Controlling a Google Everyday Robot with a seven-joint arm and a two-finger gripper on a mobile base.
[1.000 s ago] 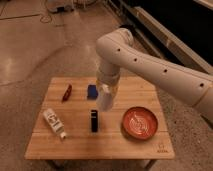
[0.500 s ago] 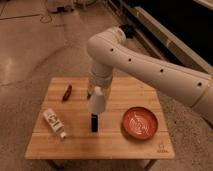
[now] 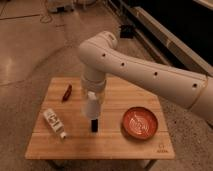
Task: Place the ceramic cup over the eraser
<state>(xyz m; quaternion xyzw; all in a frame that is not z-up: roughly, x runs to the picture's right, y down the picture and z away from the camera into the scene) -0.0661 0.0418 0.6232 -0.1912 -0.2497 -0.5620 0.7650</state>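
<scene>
My gripper (image 3: 93, 99) hangs from the white arm over the middle of the wooden table (image 3: 115, 145). It is shut and holds no cup. The gripper's tip is high above the black eraser (image 3: 94, 125), which stands upright on the table. The eraser's top is partly covered by the gripper.
A red bowl (image 3: 141, 123) sits at the table's right. A white labelled bottle (image 3: 53, 122) lies at the left front. A red slim object (image 3: 66, 92) lies at the left back. The arm hides the blue block.
The gripper has moved left and toward the front, from over the blue block to over the eraser, and has stayed at about the same height.
</scene>
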